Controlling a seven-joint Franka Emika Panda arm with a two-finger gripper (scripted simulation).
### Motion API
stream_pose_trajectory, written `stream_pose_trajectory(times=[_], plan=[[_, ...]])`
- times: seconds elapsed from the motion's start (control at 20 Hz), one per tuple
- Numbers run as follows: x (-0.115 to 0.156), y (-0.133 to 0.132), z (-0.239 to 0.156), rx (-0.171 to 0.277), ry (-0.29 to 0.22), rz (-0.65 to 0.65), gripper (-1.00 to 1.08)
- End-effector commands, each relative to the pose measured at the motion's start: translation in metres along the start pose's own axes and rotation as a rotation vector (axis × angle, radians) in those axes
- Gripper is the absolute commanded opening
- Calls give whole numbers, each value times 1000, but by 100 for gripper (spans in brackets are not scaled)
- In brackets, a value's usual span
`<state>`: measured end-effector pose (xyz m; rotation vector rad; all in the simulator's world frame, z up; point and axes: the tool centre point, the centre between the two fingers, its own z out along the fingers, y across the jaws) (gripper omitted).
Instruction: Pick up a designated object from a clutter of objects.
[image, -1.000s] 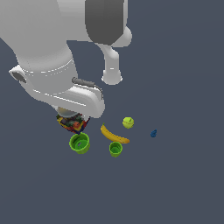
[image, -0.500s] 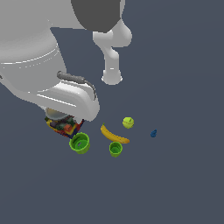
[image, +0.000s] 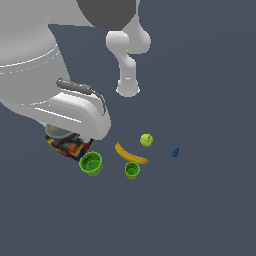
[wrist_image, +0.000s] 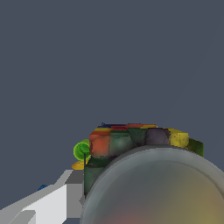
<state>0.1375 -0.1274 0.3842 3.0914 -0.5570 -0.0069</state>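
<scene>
Beside the larger green cup (image: 91, 163), the multicoloured block (image: 70, 147) is held by your tool (image: 62, 134). Lift slow, centred, w/o nudging the cup.

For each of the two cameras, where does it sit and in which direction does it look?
Exterior view: off the arm, above, looking down at the grey floor; the white arm fills its left.
Wrist view: on the wrist, looking past a grey rounded part at the multicoloured block object.
Shared: that object, the smaller green cup.
</scene>
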Motion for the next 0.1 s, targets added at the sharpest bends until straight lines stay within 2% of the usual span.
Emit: stream_pose_trajectory(times=[0.0, 0.05], plan=[[1, 0, -3, 1, 4, 0, -100], [1, 0, -3, 1, 4, 0, -100]])
